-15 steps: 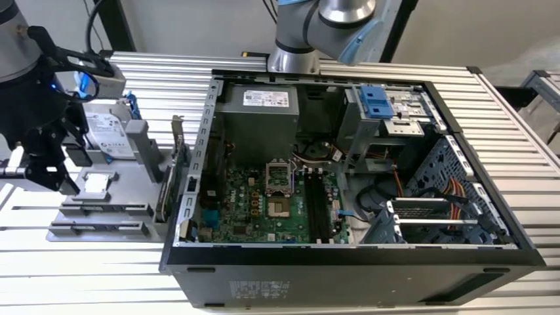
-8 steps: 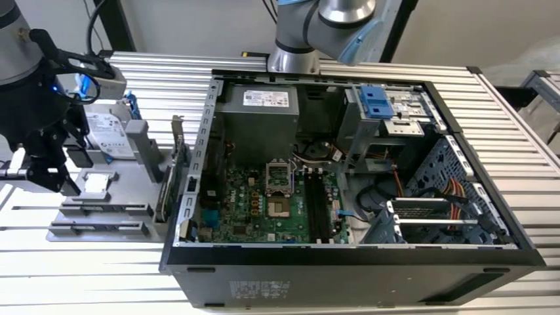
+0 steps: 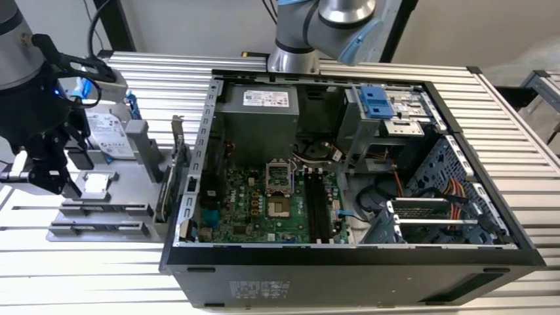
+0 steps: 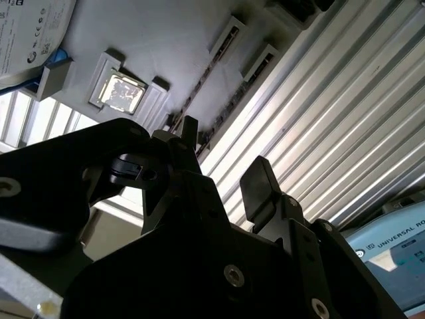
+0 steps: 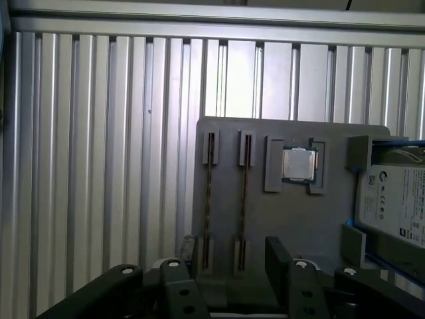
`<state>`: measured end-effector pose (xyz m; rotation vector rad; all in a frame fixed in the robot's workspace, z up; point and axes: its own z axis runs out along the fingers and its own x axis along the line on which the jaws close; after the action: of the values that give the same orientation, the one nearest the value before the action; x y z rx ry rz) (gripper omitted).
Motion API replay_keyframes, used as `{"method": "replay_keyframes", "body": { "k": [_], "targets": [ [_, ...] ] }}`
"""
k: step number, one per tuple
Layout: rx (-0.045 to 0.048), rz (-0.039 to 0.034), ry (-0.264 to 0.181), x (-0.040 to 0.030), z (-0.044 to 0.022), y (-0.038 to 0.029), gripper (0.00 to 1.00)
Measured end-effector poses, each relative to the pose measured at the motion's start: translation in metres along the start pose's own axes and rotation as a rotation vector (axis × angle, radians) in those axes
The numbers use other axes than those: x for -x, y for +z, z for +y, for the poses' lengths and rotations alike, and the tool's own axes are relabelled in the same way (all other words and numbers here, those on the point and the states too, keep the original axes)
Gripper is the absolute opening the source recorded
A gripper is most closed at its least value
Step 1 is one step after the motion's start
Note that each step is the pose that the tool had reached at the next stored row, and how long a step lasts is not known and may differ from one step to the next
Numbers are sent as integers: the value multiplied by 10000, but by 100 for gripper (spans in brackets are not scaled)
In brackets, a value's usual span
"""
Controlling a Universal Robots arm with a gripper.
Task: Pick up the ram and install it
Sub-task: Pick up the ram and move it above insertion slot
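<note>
The gripper (image 5: 231, 247) hangs over the grey fixture (image 5: 292, 219) with its two black fingers (image 5: 275, 251) spread wide and nothing between them. In both wrist views it is clear of every part. Just beyond the fingertips, two sticks stand on edge in parallel slots of the fixture, one ram (image 5: 209, 199) and a second ram (image 5: 244, 199) close beside it, both running lengthwise away from the gripper. Neither touches a finger. In the second wrist view the sticks show as two dark lines (image 4: 211, 72) past the fingertips. One processor chip (image 5: 299, 164) lies flat in its own pocket beside the second stick. One hard drive (image 5: 392, 203) with blue rails sits at the fixture's far side. The ribbed worktop (image 5: 99, 166) lies bare past the fixture's edge by the first stick. In the exterior view the gripper (image 3: 54, 178) is at the left, and one open computer case (image 3: 350, 269) stands just beside the fixture, on the exterior view's right.
</note>
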<state>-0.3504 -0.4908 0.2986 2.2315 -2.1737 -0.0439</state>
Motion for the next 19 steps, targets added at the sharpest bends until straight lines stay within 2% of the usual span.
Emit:
{"method": "replay_keyframes", "body": {
  "k": [19],
  "targets": [
    [2,-1,-2,-10,-3,50,100]
  ]
}}
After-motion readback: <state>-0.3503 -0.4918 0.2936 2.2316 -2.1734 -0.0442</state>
